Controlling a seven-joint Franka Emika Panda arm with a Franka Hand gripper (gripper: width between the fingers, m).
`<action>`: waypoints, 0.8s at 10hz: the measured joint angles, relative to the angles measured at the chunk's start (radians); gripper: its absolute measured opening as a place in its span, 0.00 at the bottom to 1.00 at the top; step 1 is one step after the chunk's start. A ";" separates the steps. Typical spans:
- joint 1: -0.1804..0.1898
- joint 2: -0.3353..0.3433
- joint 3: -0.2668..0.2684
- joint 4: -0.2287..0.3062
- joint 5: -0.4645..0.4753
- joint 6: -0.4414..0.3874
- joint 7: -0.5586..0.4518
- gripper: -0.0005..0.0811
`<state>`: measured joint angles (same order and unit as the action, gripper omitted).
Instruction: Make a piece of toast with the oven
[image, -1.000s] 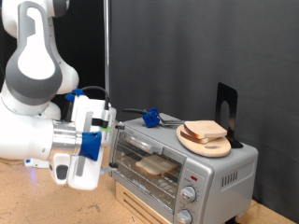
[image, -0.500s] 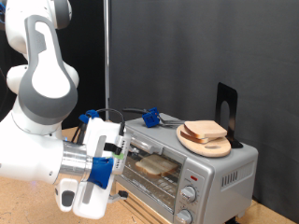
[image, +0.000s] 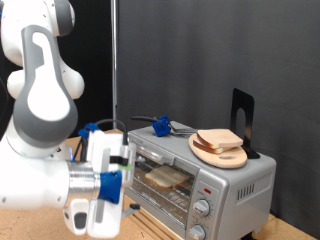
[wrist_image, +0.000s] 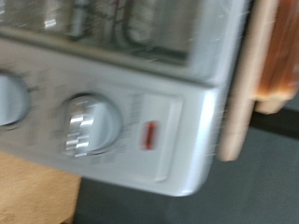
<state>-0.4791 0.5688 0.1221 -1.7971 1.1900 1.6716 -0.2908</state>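
The silver oven (image: 225, 185) stands at the exterior view's right. A slice of toast (image: 168, 177) lies on the wire rack inside it. My gripper (image: 116, 187) hangs low just to the exterior view's left of the oven front; its open fingers show at the hand's right edge and nothing shows between them. In the wrist view the oven's control panel (wrist_image: 177, 159) fills the picture, blurred, with a round knob (wrist_image: 91, 126) and the red light (wrist_image: 149, 137). No fingers show there.
Two more bread slices lie stacked on a round wooden board (image: 232, 158) on top of the oven; the board's edge also shows in the wrist view (wrist_image: 245, 89). A blue-handled utensil (image: 160, 126) and a black stand (image: 241, 110) are on the oven too. Two knobs (image: 205, 208) face front.
The arm has swung down and slightly to the exterior view's right; the hand sits lower and closer to the camera. The toast and oven have not moved.
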 joint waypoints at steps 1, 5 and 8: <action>0.011 0.036 0.001 0.025 0.000 0.027 -0.004 1.00; 0.029 0.193 -0.003 0.174 0.000 0.061 0.000 1.00; 0.023 0.279 -0.022 0.275 0.000 0.084 -0.003 1.00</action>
<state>-0.4557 0.8479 0.0997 -1.5221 1.1897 1.7561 -0.2935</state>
